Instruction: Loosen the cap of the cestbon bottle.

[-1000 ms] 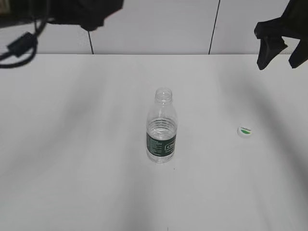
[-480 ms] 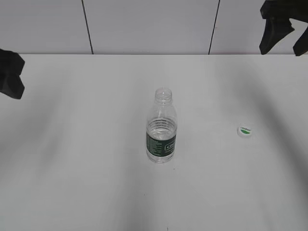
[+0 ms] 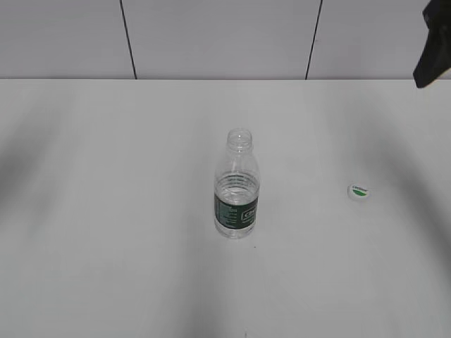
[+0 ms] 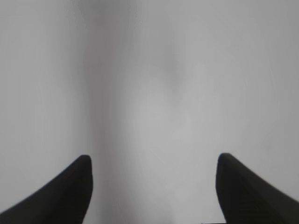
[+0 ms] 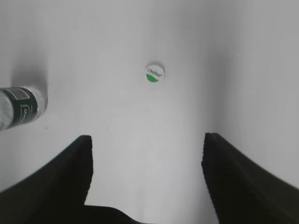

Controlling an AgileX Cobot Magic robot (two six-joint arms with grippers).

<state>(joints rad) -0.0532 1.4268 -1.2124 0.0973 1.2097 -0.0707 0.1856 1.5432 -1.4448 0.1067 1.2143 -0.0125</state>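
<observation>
The cestbon bottle (image 3: 237,186) stands upright mid-table, clear and ribbed with a dark green label, its neck open with no cap on it. The white cap (image 3: 359,191) with a green mark lies flat on the table to its right, apart from it. In the right wrist view the cap (image 5: 155,74) lies ahead and the bottle (image 5: 21,108) shows at the left edge. My right gripper (image 5: 146,142) is open and empty, high above the table; only a dark piece of it (image 3: 431,53) shows at the exterior view's top right. My left gripper (image 4: 154,163) is open, empty, over bare table.
The white table (image 3: 127,211) runs to a pale panelled wall (image 3: 218,39) at the back.
Both arms have drawn back: the left one has left the exterior view on the left, the right one has moved up and right to the frame edge. Bottle and cap have not moved.
</observation>
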